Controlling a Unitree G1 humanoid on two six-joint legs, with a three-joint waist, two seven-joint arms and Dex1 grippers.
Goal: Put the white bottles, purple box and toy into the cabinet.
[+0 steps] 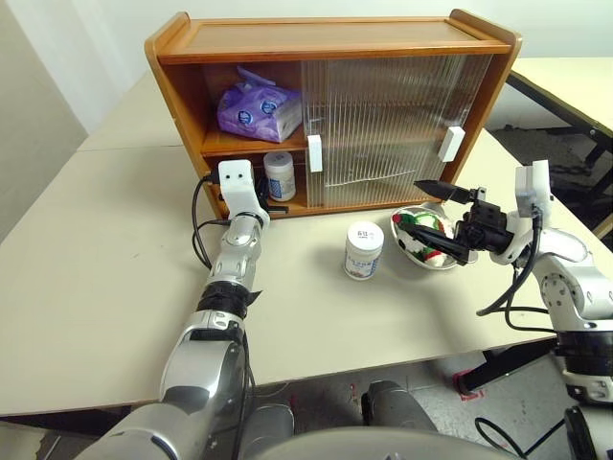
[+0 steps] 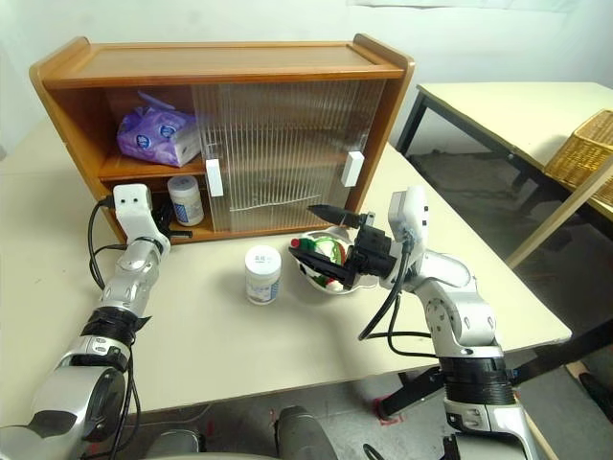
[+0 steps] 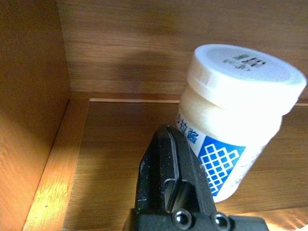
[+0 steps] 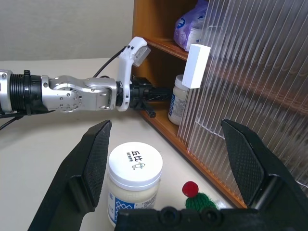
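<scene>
White bottles sit apart: one (image 1: 279, 175) stands on the lower shelf of the cabinet (image 1: 330, 38), at centre-left of the left eye view, and the other (image 1: 364, 250) stands on the table (image 1: 105, 268) below it, near the frame's middle. The purple box (image 1: 259, 109) lies on the upper shelf, and the toy (image 1: 428, 236) rests in a metal bowl (image 1: 410, 217) right of centre. The left gripper (image 3: 169, 166) is closed, empty, beside the shelved bottle, while the right gripper (image 1: 433, 216) hangs with jaws wide apart over the bowl.

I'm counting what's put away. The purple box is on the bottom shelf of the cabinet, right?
No, the purple box lies on the top shelf of the cabinet, as the left eye view shows. A white bottle stands on the bottom shelf.
</scene>
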